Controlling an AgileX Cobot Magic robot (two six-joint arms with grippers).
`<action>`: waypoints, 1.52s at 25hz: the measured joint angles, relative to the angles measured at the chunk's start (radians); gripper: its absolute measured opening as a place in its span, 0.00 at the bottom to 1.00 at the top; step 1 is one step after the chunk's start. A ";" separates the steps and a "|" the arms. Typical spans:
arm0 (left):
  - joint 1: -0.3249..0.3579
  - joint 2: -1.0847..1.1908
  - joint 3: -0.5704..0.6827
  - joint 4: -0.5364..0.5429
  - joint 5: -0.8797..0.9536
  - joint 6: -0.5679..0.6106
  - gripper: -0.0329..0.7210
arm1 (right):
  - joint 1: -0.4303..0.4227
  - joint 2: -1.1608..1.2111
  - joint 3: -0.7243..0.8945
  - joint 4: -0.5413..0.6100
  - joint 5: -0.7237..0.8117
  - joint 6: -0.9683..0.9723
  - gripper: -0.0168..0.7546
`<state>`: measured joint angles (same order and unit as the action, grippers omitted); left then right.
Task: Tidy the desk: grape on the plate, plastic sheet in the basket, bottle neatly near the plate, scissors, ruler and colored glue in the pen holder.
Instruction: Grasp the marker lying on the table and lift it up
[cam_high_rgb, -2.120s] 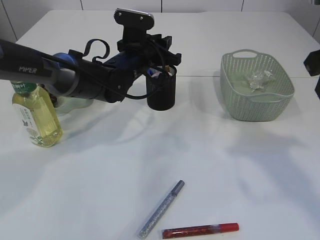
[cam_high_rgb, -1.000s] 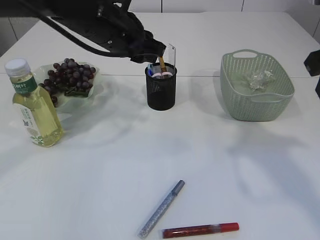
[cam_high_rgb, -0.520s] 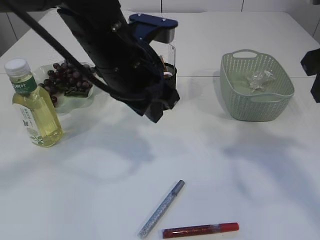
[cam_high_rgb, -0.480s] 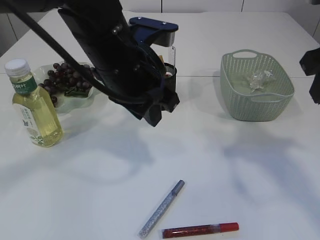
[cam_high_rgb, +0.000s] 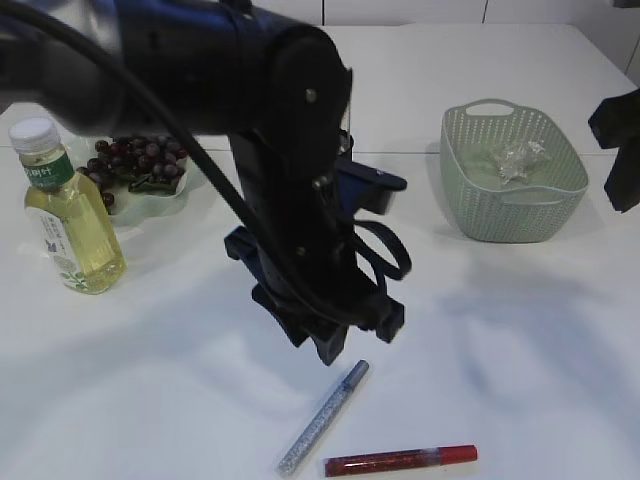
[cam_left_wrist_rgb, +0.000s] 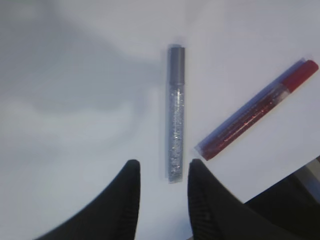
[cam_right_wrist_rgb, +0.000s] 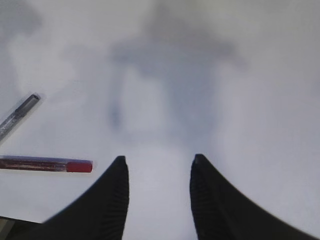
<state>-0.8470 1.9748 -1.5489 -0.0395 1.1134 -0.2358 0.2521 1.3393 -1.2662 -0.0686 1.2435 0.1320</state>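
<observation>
Two colored glue pens lie at the table's front: a silver glitter one (cam_high_rgb: 324, 417) (cam_left_wrist_rgb: 175, 115) and a red one (cam_high_rgb: 400, 461) (cam_left_wrist_rgb: 257, 110). My left gripper (cam_left_wrist_rgb: 164, 167) (cam_high_rgb: 335, 350) hangs open above the silver pen's upper end, holding nothing. At the right edge my right gripper (cam_right_wrist_rgb: 159, 160) is open and empty over bare table; the red pen (cam_right_wrist_rgb: 45, 164) lies to its left. The grapes (cam_high_rgb: 140, 158) rest on the plate (cam_high_rgb: 150, 208). The bottle (cam_high_rgb: 65, 215) stands beside it. The plastic sheet (cam_high_rgb: 520, 158) lies in the basket (cam_high_rgb: 510, 200). My left arm hides the pen holder, scissors and ruler.
The bulky left arm (cam_high_rgb: 280, 150) fills the middle of the exterior view. The table's front edge runs close below the red pen.
My left arm has swung away from the pen holder and come down toward the front, over the silver glue pen. The right gripper has edged slightly into view.
</observation>
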 joint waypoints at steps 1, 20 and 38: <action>-0.012 0.019 0.000 0.000 -0.002 -0.009 0.37 | 0.000 0.000 0.000 0.002 0.000 0.000 0.45; -0.029 0.191 -0.002 -0.013 -0.045 -0.033 0.40 | 0.000 0.000 0.000 0.004 0.000 0.000 0.45; -0.029 0.232 -0.002 -0.020 -0.110 -0.033 0.40 | 0.000 0.000 0.000 0.004 0.000 0.000 0.45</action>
<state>-0.8756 2.2072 -1.5508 -0.0595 1.0032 -0.2691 0.2521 1.3393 -1.2662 -0.0645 1.2435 0.1320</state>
